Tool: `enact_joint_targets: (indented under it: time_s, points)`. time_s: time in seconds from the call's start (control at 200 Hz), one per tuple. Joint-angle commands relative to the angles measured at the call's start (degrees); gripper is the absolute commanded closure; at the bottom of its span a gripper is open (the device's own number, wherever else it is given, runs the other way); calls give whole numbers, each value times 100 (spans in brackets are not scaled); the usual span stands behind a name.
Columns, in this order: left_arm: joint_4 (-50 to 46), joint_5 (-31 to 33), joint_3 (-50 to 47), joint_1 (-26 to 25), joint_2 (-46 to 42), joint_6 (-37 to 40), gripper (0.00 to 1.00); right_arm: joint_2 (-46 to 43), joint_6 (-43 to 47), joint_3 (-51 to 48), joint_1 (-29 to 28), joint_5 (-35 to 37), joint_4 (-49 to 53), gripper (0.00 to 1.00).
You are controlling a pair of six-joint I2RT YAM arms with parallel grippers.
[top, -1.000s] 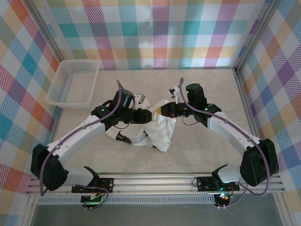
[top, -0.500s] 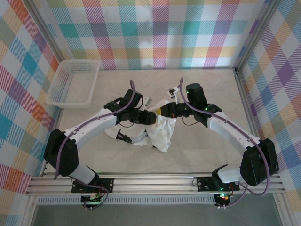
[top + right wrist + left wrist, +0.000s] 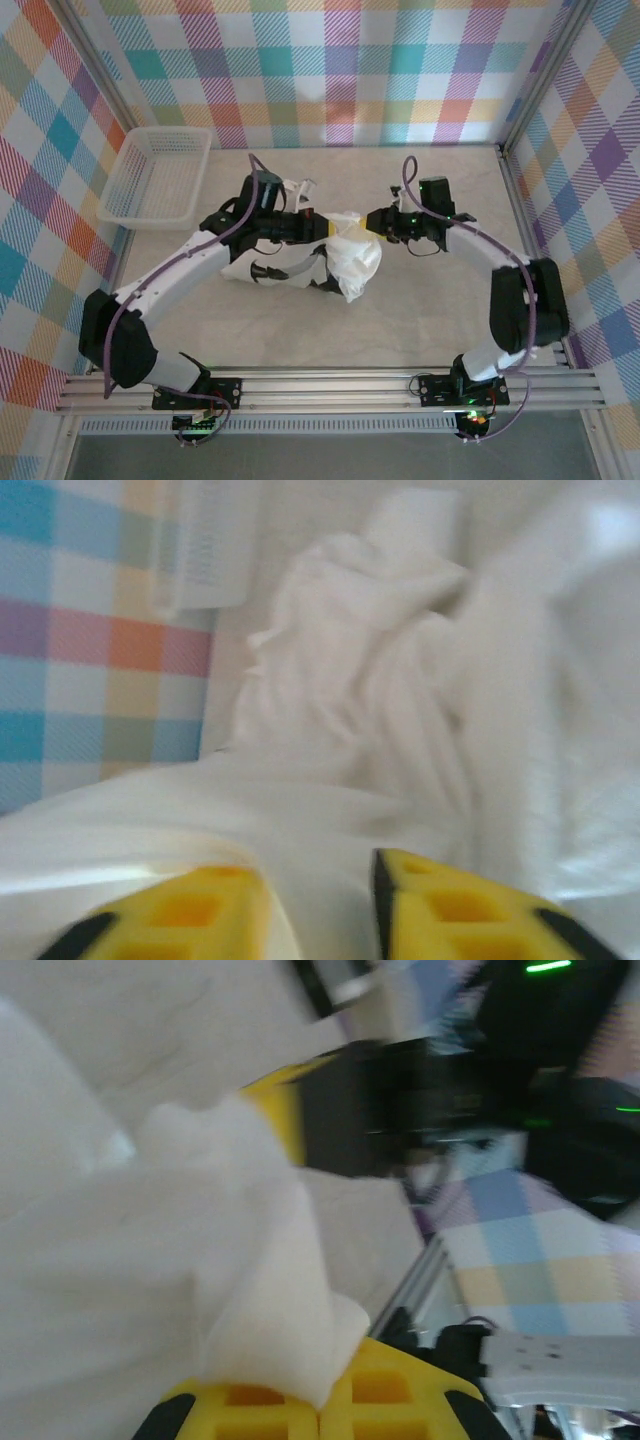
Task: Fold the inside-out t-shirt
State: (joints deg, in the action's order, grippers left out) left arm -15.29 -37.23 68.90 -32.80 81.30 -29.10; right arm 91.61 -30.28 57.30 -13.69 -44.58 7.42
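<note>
1. The inside-out t-shirt (image 3: 355,265) hangs crumpled from the left gripper toward the table (image 3: 430,310). It is well apart from the white lattice basket (image 3: 118,190), to the basket's right and nearer the arm bases.
2. The shirt's long axis runs roughly sideways, leading away from the basket. Its end farthest from the basket is drawn up into a raised peak.
3. The left gripper (image 3: 322,228) is the claw nearer the basket and sits at the basket side of that peak. Its wrist view shows the yellow fingers (image 3: 400,1405) pressed together with a tongue of white fabric pinched between them, so it is clamped on the shirt.
4. The right gripper (image 3: 374,220) sits on the peak's far side from the basket, close to the left one. Its wrist view shows the jaws standing apart; cloth lies across the gap but does not look squeezed.
5. From both claws the bulk of the shirt hangs toward the arm bases, with the peak between them. Only the left arm appears to have a hold, so the next spreading pull likely depends on it, and the right would need a fresh grasp.
6. The basket holds none of the shirt, and its lattice floor shows bare.
</note>
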Motion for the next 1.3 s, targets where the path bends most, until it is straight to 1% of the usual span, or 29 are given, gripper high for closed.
enact_joint_targets:
  time_s: [0.0, 0.09, 0.175, 0.21, 0.305, 0.39, 0.465, 0.53, 0.595, 0.695, 0.755, 0.835, 0.915, 0.98, 1.02, 1.1, 1.18, 1.23, 1.295]
  points:
    - [293, -540, 160, 21, -173, -217, 100, -196, 309, 295, -40, 0, 561, 54]
    - [425, -547, 0, 19, -124, -285, 100, -719, 349, 190, -37, 595, 785, 51]
    - [569, -630, -61, 19, -27, -383, 100, -1454, 159, -184, -123, 1308, 656, 51]
    - [571, -636, -61, 19, 4, -375, 100, -1830, 143, -412, -278, 1691, 514, 51]
    - [491, -627, -36, 19, 34, -287, 100, -2484, 296, -720, -773, 2527, 329, 51]
    - [392, -644, -17, 19, 53, -209, 100, -2601, 361, -687, -1133, 2918, 331, 52]
    - [320, -637, -22, 19, 63, -176, 100, -2312, 149, -246, -1263, 3041, 805, 53]
    - [282, -609, -26, 19, 53, -149, 100, -1886, -180, 293, -1294, 2888, 1288, 52]
    - [272, -574, -41, 19, 39, -130, 100, -1475, -597, 565, -1294, 2408, 1385, 50]
    - [223, -524, -44, 19, 45, -83, 100, -1124, -1318, 550, -1307, 1664, 833, 45]
    - [169, -471, -57, 19, 37, -47, 100, -1046, -1619, 454, -1344, 1450, 486, 46]
    - [132, -330, -79, 19, 5, -27, 100, -1045, -1416, 505, -1446, 1637, 715, 54]
    - [111, -169, -96, 23, -31, 5, 100, -1137, -1222, 535, -1452, 1714, 967, 73]
    - [-8, 21, -88, 43, -21, 53, 100, -1296, -1169, 546, -1448, 1644, 970, 92]
    - [-107, 150, -97, 60, 7, 70, 100, -1427, -1208, 569, -1444, 1552, 872, 100]
    - [-410, 460, -162, 98, 125, 298, 100, -1777, -1420, 616, -1419, 1385, 504, 100]
    - [-336, 792, -374, 129, 276, 639, 100, -2075, -1779, 543, -1340, 1091, -224, 100]
    - [-180, 815, -438, 186, 383, 710, 100, -2160, -2179, 449, -1220, 812, -799, 100]
    - [-110, 810, -420, 258, 426, 752, 92, -2124, -2785, 348, -1041, 335, -1560, 100]
